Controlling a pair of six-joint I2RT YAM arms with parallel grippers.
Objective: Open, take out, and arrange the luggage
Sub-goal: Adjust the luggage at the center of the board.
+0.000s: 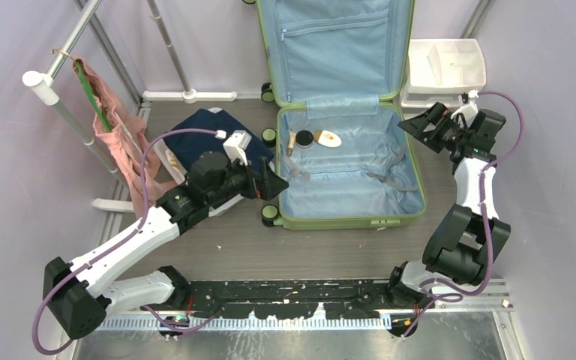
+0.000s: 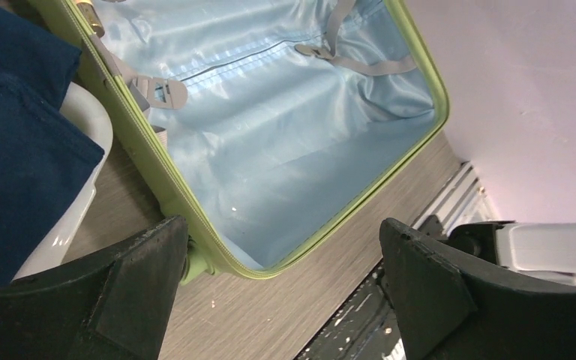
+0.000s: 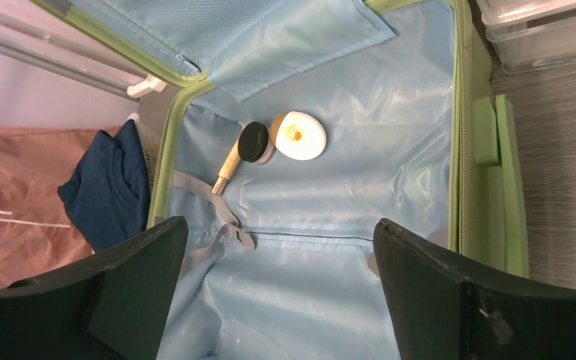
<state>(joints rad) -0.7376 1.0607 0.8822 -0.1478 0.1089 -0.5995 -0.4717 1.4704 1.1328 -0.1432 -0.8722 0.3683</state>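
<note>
Luggage open, unpacking partly done, both grippers empty.

Luggage (image 1: 345, 187) is lying flat mid-table, lid leaning up at the back. Navy cloth (image 1: 199, 129) is sitting outside in the basket (image 2: 90, 112) beside it. Jar (image 3: 254, 142), white case (image 3: 298, 135) and tube (image 3: 227, 169) are waiting inside, so removal and arranging look unfinished. Left gripper (image 1: 277, 182) is hovering at the near-left corner, right gripper (image 1: 414, 124) at the right rim. Both sets of fingers are standing wide apart, touching nothing.
</note>
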